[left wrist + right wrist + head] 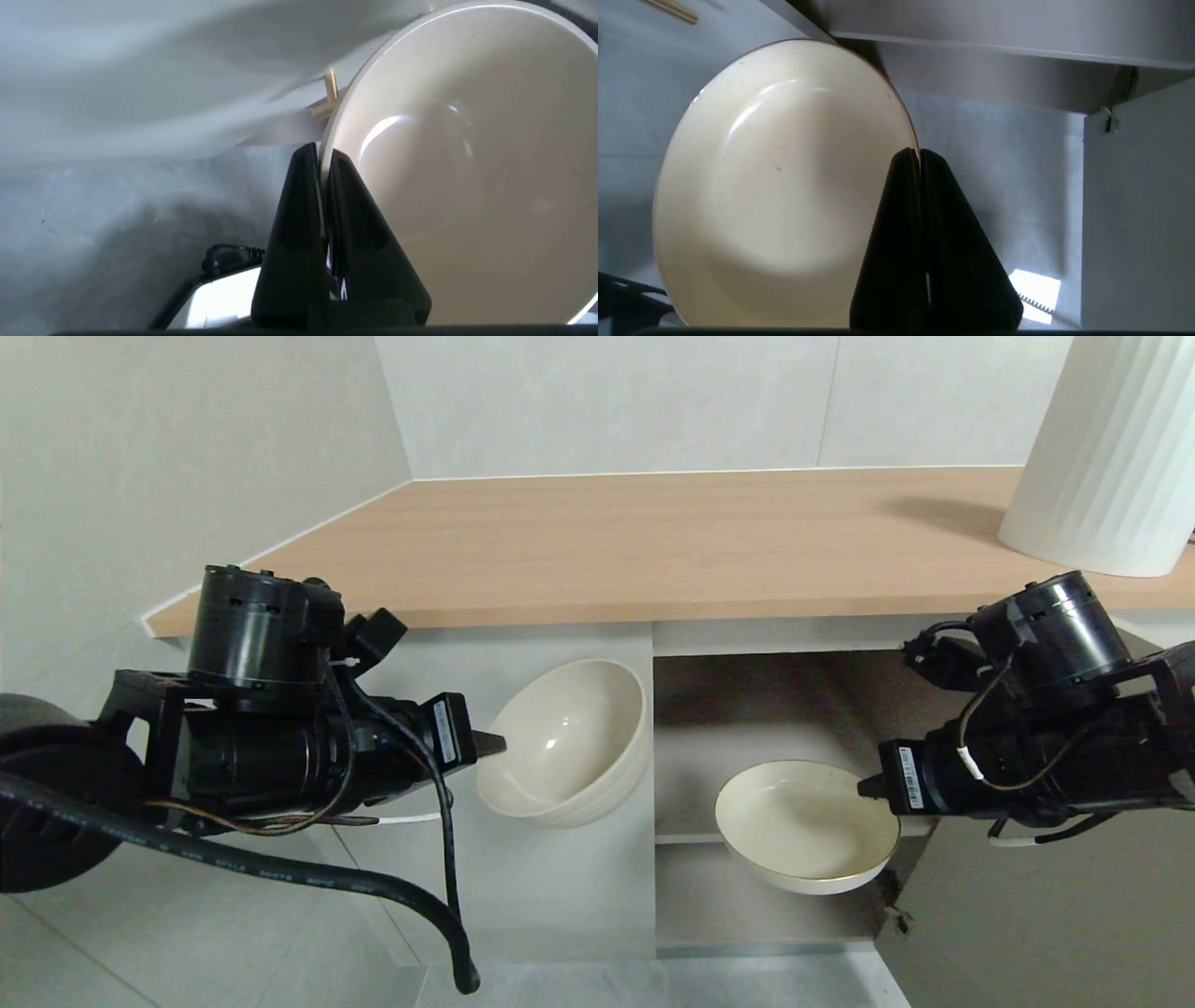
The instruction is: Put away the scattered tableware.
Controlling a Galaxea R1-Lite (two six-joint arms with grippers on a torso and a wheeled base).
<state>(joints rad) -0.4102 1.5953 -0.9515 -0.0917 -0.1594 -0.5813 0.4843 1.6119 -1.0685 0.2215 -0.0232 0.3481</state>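
Bowls held off the floor before an open cupboard, one in each arm's fingers.
Left fingers are pinched shut on the rim of a deep cream bowl, which hangs tipped on its side with its inside toward the head camera, in front of the closed panel left of the opening. Right fingers are clamped on the rim of a shallow cream bowl, held only slightly tilted before the open compartment, about level with the shelf inside. The two bowls are apart. The cupboard door stands open at the robot's right. Above, the wooden tabletop runs back to the pale tiled wall, and a white ribbed vessel stands on it at the far right.
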